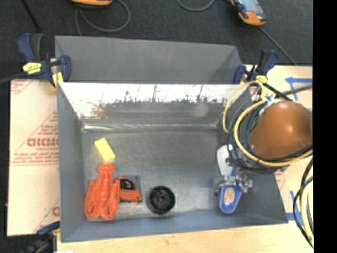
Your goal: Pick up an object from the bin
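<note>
I could read nothing on the pale oval label of the blue rounded plastic object (pixel 228 200) at the front right of the grey metal bin (pixel 174 149); the arm, its wrist under an orange dome looped with cables, pointed the gripper (pixel 232 186) straight down at that object; whether it was open or closed, I couldn't tell; an orange toy lobster (pixel 102 193) lay well apart, front left.

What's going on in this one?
The robot's tool is at the right front corner of the bin, just above a blue oval thing. I can't tell whether it grips it. An orange lobster, a black disc and a yellow block lie untouched at the left.
</note>
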